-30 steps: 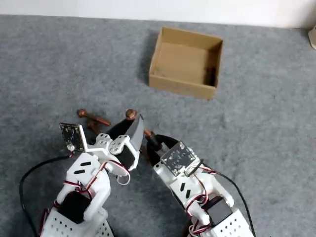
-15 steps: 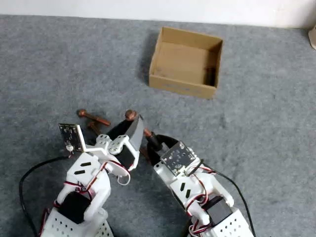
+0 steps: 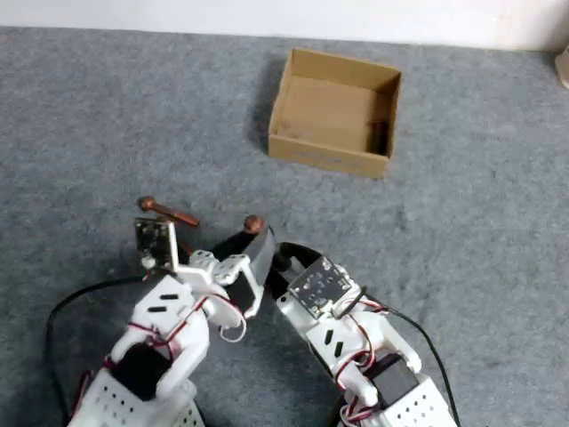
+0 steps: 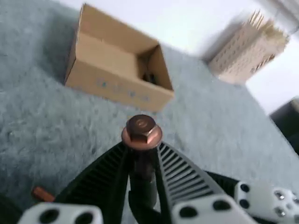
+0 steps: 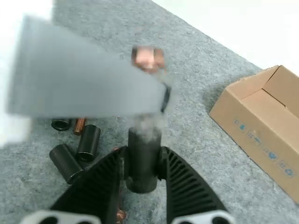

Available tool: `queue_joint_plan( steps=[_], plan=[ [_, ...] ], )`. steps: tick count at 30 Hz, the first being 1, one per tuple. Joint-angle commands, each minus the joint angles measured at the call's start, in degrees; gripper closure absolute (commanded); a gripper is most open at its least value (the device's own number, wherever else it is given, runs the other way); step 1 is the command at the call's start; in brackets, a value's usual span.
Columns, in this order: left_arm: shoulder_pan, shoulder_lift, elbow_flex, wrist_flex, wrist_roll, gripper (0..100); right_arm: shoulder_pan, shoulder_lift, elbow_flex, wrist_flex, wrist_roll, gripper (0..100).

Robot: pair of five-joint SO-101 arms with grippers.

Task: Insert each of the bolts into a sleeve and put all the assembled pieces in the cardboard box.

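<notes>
My left gripper (image 4: 142,156) is shut on a copper bolt (image 4: 141,131) that stands head up between its fingers. In the high view the bolt's head (image 3: 254,223) sits just above and left of my right gripper (image 3: 283,260). That right gripper (image 5: 143,163) is shut on a black sleeve (image 5: 144,156), held upright. The bolt (image 5: 147,58) hangs right above the sleeve's open end, with the left arm's grey finger blurred across it. The cardboard box (image 3: 333,111) stands open at the far side, with a dark piece (image 4: 149,77) in one corner.
One loose bolt (image 3: 167,212) lies on the grey carpet left of the arms. Three black sleeves (image 5: 88,142) and a threaded bolt end (image 5: 79,125) lie on the carpet beneath the grippers. A pale slatted object (image 4: 247,51) stands beyond the box.
My left arm has swung right and slightly nearer, carrying the bolt from beside the loose bolts to just over the sleeve. The right arm has stayed still.
</notes>
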Motion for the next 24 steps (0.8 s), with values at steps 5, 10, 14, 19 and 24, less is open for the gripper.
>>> queue_joint_plan(
  steps=[5,10,14,19,24],
  plan=[
    [1.63,19.3,-11.03,0.09,-0.7,100,0.31,-0.57,-0.57,-2.15,0.97,99.4],
    [1.45,23.6,-12.88,0.09,-0.7,100,0.4,-0.57,-0.48,-2.15,0.97,99.4],
    [-1.71,23.52,-12.88,0.0,-0.53,100,2.95,-0.57,-0.48,-2.33,0.88,99.4],
    [-3.56,23.96,-12.79,0.0,-0.44,84,4.09,-0.57,-0.13,-2.33,0.88,99.4],
    [-2.15,24.04,-12.79,0.35,-0.44,61,4.09,-0.57,-0.04,-2.33,0.88,99.4]
  ],
)
